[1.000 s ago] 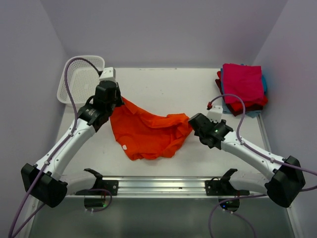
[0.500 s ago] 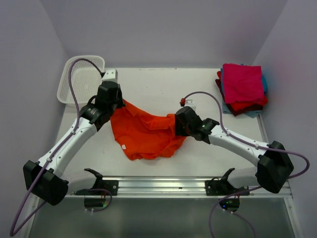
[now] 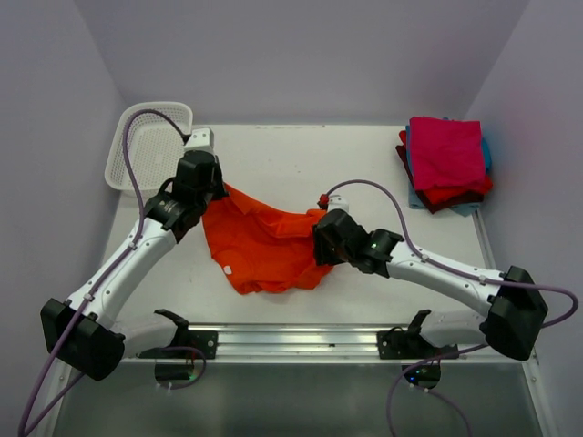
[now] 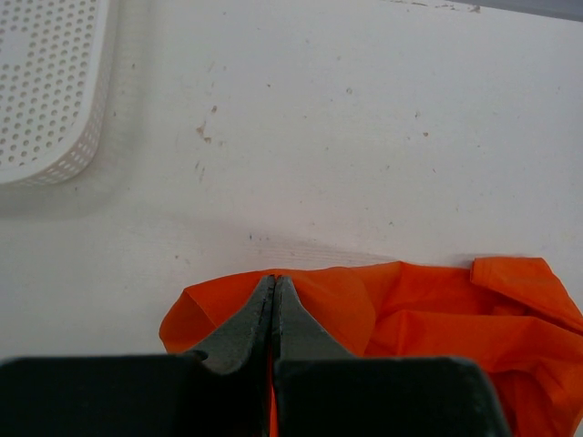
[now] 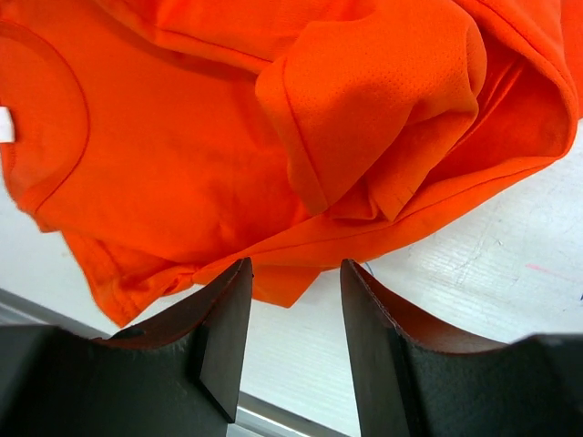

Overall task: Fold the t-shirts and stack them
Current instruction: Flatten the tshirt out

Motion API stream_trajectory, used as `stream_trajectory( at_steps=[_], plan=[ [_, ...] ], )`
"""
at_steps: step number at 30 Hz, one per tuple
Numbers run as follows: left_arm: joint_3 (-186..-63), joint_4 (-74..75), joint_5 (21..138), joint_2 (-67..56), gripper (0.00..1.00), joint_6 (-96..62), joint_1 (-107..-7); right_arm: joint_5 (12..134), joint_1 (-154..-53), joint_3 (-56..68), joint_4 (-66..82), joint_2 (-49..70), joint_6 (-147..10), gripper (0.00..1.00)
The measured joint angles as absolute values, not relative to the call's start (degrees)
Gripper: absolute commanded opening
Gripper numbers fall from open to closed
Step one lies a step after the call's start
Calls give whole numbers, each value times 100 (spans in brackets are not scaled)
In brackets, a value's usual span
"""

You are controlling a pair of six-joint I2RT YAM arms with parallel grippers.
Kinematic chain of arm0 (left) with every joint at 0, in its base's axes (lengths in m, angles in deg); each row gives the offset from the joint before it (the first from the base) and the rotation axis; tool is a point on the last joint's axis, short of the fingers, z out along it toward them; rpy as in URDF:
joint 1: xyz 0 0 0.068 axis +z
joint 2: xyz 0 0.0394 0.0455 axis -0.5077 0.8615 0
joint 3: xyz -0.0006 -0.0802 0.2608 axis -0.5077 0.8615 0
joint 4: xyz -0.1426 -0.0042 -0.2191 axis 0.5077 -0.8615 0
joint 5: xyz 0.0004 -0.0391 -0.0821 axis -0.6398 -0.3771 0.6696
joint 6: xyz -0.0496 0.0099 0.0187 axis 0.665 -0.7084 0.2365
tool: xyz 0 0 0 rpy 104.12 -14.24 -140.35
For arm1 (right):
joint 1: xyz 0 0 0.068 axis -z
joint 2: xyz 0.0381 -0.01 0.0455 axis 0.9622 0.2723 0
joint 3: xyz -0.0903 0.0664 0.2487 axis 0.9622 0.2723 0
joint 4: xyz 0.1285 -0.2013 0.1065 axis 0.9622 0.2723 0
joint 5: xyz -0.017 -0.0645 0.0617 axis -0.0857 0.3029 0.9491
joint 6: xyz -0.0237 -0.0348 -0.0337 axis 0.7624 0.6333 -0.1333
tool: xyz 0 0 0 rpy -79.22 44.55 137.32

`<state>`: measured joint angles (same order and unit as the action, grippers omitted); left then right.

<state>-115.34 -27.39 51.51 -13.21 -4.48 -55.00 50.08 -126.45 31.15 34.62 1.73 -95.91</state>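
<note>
A bright orange t-shirt (image 3: 264, 244) lies crumpled on the middle of the white table. My left gripper (image 3: 217, 188) is shut on its far left edge; in the left wrist view the closed fingertips (image 4: 271, 289) pinch the orange cloth (image 4: 410, 314). My right gripper (image 3: 321, 246) is open and empty over the shirt's right side; its wrist view shows the fingers (image 5: 228, 300) spread well above the table beside the shirt's hem (image 5: 301, 228). A stack of folded t-shirts (image 3: 446, 162), magenta-pink on top over red, maroon and light blue, sits at the far right.
A white plastic lattice basket (image 3: 146, 146) stands at the far left corner, also in the left wrist view (image 4: 46, 91). A metal rail (image 3: 291, 341) runs along the near edge. Purple walls enclose the table.
My right arm has swung left from the shirt's right edge to hover over its right side. The left gripper holds still on the cloth.
</note>
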Motion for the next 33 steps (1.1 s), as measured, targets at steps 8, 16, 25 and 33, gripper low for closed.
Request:
stream_trajectory(
  at_steps=[8,16,25,33],
  plan=[
    [-11516,-2736,5153,-1334,0,-448,-5500,4774,-12645,3115,3396,894,-9584,47],
    [-11370,-2739,5192,-1398,0,-446,-5489,4597,-12645,2866,3145,1637,-9490,47],
    [-11252,-2739,5254,-1452,0,-446,-5489,4451,-12649,2593,2976,1740,-9407,46],
    [-11252,-2732,5280,-1466,0,-446,-5489,4200,-12645,2538,3016,1690,-9329,45]
  ],
)
